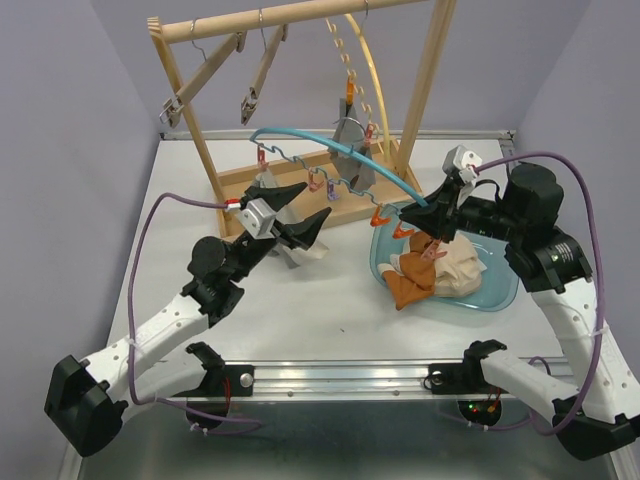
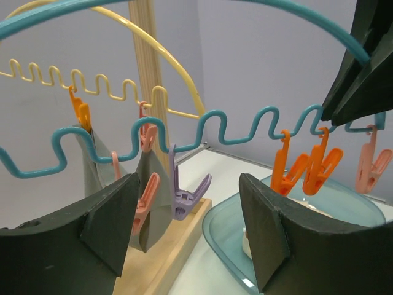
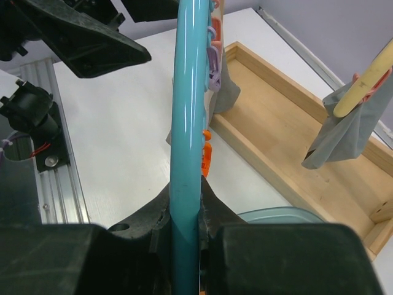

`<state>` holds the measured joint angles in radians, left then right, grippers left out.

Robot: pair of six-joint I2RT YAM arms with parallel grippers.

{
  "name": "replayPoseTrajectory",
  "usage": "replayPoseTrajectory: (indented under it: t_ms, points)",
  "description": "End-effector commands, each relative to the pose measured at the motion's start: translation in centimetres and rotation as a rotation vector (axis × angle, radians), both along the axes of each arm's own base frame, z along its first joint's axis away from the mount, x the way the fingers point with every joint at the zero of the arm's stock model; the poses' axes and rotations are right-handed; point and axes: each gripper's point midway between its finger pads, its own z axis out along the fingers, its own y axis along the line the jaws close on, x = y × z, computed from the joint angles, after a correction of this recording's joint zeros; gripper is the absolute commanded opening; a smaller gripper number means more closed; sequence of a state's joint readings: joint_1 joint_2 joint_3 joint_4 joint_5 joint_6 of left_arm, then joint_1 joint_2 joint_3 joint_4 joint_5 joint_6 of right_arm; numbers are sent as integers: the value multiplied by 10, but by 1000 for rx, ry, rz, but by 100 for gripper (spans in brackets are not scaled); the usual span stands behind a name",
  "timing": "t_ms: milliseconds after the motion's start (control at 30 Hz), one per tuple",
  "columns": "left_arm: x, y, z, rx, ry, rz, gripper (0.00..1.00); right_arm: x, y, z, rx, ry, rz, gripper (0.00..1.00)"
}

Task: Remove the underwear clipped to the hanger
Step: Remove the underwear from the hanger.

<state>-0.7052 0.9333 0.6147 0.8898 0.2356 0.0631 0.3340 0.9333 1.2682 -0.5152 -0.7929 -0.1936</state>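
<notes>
**Setting.** White bench (image 1: 300, 330), lavender walls on three sides. At the far end stands a wooden rack with a tray base (image 1: 425, 90). Two bare wooden clip hangers (image 1: 205, 75) and a yellow wire hanger (image 2: 169, 55) hang from its rail.

**Progress.** Judged partly done.
- The translucent blue plastic tub (image 1: 500, 290), on the right of the bench, holds a beige cloth garment (image 1: 462, 262) and an orange-brown cloth garment (image 1: 410, 285). Both are off their pegs.
- One grey cloth garment (image 3: 344, 132) hangs pegged to the yellow wire hanger.
- A second grey garment (image 3: 228, 83) hangs just beside the blue plastic wavy hanger (image 3: 187, 110). Which hanger carries it cannot be told.
- A pale cloth (image 1: 305, 255) shows under the left arm. Whether it is pegged is unclear.

**Grippers.**
- The right gripper (image 3: 187, 203) has its jaws clamped on the blue plastic wavy hanger's rod, holding it above the bench between rack and tub.
- The left gripper (image 2: 189, 200) has its jaws spread wide with nothing between them, facing the wavy bar.

**Obstructions.** Empty orange pegs (image 2: 307, 169) and a purple peg (image 2: 184, 196) dangle from the wavy bar. The two hangers overlap, so a reach for one peg may well snag the other hanger.
</notes>
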Motion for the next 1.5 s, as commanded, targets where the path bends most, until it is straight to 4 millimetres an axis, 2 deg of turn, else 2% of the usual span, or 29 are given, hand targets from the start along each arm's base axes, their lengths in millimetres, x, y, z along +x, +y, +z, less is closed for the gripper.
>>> replayPoseTrajectory:
  t_ms: [0,333,400,567,667,700,733,800,833,1067,1367,1467]
  points:
    - [-11,9,-5,-23,47,-15,77,-2,-3,20,18,-125,-4,0]
    - [-12,55,-28,-118,185,136,77,-8,-15,12,-59,-168,-31,0]
    - [-14,66,-25,-141,171,163,77,-12,-22,11,-96,-188,-50,0]
    - [-14,88,-37,-135,142,257,77,-26,-34,1,-178,-208,-46,1]
    - [-16,98,-50,-98,84,312,78,-36,-43,1,-220,-239,-53,1]
    - [-17,101,-48,-103,54,320,78,-37,-45,1,-229,-244,-59,1]
    - [-18,102,-55,-87,39,325,78,-43,-49,3,-235,-254,-66,1]
    - [-21,103,-54,-84,-7,330,78,-46,-53,6,-243,-268,-80,0]
    - [-19,102,-61,-72,-6,331,78,-50,-55,9,-241,-277,-83,0]
    - [-6,87,-79,-4,-9,318,78,-61,-50,9,-228,-273,-33,0]
    - [-2,77,-72,78,-154,310,79,-69,-48,6,-234,-280,12,1]
    - [1,79,-71,77,-178,319,79,-73,-48,6,-237,-289,27,1]
